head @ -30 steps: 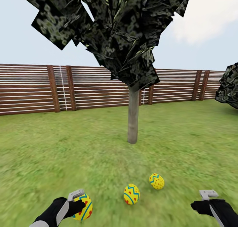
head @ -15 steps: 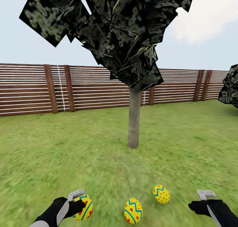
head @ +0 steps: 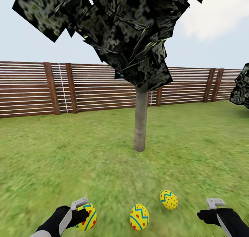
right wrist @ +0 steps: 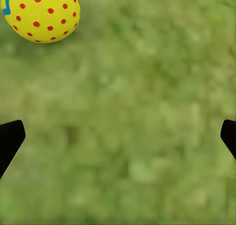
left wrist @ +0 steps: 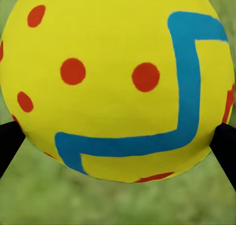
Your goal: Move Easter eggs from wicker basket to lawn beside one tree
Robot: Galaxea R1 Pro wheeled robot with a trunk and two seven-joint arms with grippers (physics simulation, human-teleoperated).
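On mottled green lawn [head: 86, 154] before a brown slatted fence [head: 31, 88], two yellow dotted eggs [head: 139, 217] lie near the grey-trunked tree [head: 140, 123]; left gripper [head: 81, 209] pinches a third egg [left wrist: 115, 82], right gripper [head: 211, 209] spread.

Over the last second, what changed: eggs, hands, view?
Mostly the view: the head camera moved, so the grey-brown tree trunk, the wooden fence and the two yellow dotted eggs lying on the grass shifted in frame together. Nothing was picked up or let go. The left hand still holds the third yellow zigzag egg; the right hand stays open over the lawn.
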